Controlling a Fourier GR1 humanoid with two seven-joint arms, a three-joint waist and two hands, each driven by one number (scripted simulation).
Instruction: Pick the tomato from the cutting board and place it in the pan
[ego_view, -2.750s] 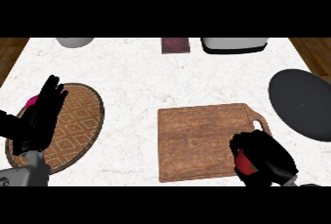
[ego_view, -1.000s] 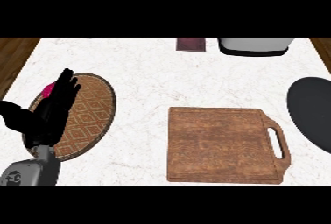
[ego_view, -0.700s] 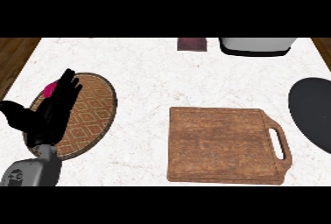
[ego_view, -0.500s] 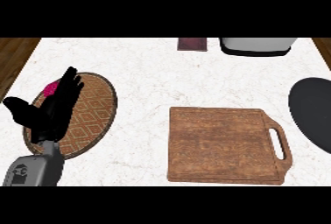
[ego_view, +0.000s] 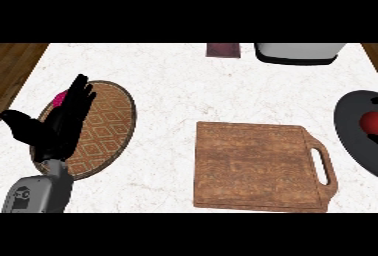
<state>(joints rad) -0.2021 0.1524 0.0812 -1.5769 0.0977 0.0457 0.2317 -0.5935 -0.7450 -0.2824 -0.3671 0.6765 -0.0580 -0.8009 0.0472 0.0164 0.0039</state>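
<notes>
The red tomato (ego_view: 370, 120) lies inside the dark pan (ego_view: 353, 134) at the right edge, partly cut off by the view's border. The wooden cutting board (ego_view: 255, 167) with a handle on its right side sits bare at centre right. My left hand (ego_view: 53, 125) rests open at the left, fingers up, over a woven mat. My right hand's fingertips show at the right edge, around the tomato.
A round woven mat (ego_view: 103, 127) lies at the left with a small pink thing (ego_view: 62, 97) behind my left hand's fingers. A white appliance (ego_view: 298, 52) and a dark red box (ego_view: 223, 50) stand at the back edge.
The right hand, shut over the board's lower right 2.8 s ago, has moved to the right edge over the pan, with only its fingertips in view. The view has shifted, and the tomato now shows in the pan. The left hand stays put.
</notes>
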